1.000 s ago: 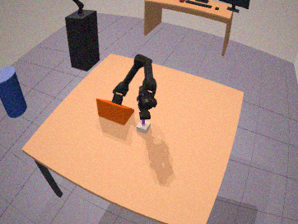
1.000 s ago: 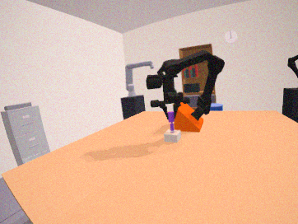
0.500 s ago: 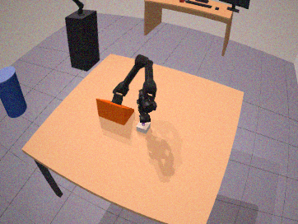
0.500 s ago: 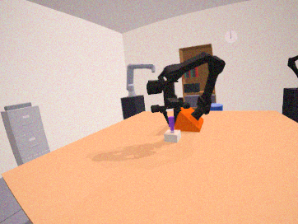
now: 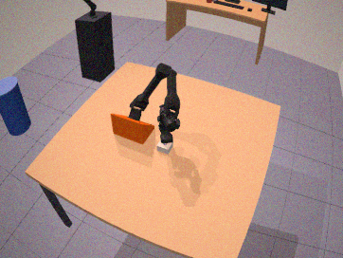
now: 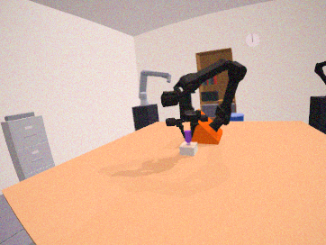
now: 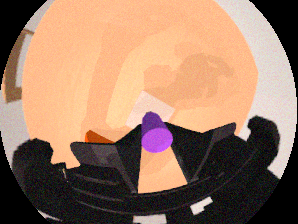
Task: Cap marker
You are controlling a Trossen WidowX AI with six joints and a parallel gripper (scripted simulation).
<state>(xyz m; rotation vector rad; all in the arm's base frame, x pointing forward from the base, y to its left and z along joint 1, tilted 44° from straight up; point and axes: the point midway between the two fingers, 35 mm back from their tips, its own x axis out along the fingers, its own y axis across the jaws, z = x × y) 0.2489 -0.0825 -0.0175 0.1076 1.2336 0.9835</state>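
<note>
The white holder block [image 5: 164,148] [image 6: 188,149] [image 7: 142,106] sits on the table. My gripper [image 5: 166,138] [image 6: 188,131] [image 7: 152,125] points down directly above it, shut on the purple cap. The cap [image 6: 188,134] [image 7: 157,140] is upright between the fingertips, its round top facing the wrist camera. It is in line with the marker and very low over the block, with only a narrow purple piece showing between them in the exterior view. The marker is otherwise hidden by the cap and fingers; how far the cap sits over it cannot be told.
An orange slanted block [image 5: 132,129] [image 6: 208,136] [image 7: 96,137] stands on the table beside the holder, close to the arm's base. The table's edges [image 5: 109,210] lie well away from the gripper. A blue cylinder [image 5: 15,109] and a black pedestal [image 5: 96,47] stand on the floor.
</note>
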